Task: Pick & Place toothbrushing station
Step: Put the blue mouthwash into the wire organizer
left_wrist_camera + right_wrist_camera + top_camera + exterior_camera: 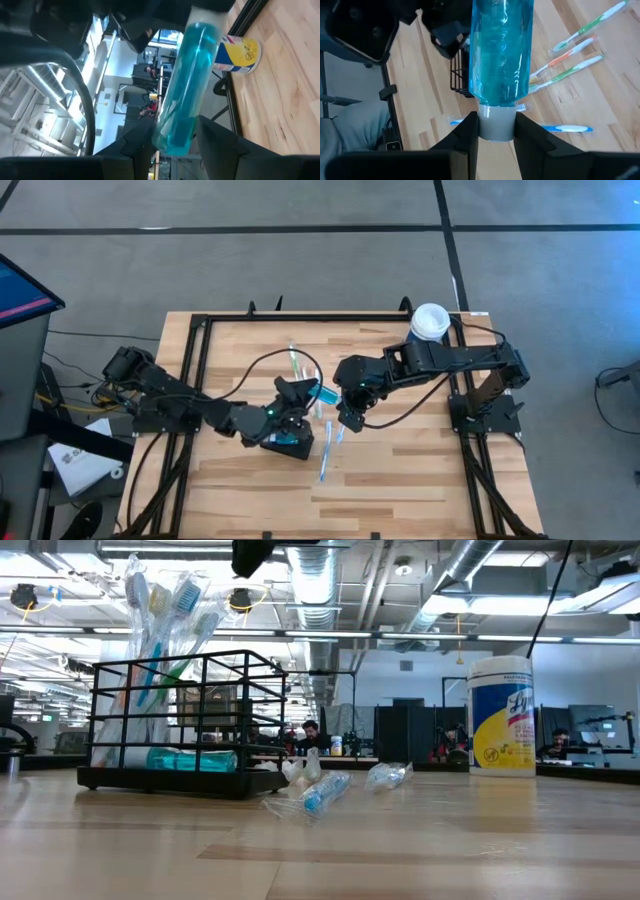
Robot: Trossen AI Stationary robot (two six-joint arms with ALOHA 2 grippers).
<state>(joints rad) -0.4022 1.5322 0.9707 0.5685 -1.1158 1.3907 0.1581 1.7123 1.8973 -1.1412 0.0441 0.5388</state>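
Note:
A clear blue bottle (322, 392) with a white cap hangs in the air over the middle of the table, between my two grippers. My left gripper (303, 396) is partly open around its bottom end, and my right gripper (340, 394) is shut on its cap end. The toothbrushing station (185, 720), a black wire rack, stands on the table below my left arm. Several toothbrushes lean upright in it and a teal thing lies in its bottom. The right wrist view shows the rack (460, 75) beneath the bottle. My left gripper has the bottle's bottom end (172, 140) between its two fingers, which come in level from the table's left. The bottle runs on away from the fingers, lifted clear of the table. My right gripper pinches the white cap (496, 122) between its two fingers, slanting down from the table's right. The bottle's blue body (500, 50) extends beyond the fingertips, clear of the table.
Wrapped toothbrushes lie loose on the wood, some near the middle front (330, 450) and some farther back (298, 365). A yellow-and-white canister (429, 321) with a white lid stands at the far right. A black frame (200, 330) rims the table.

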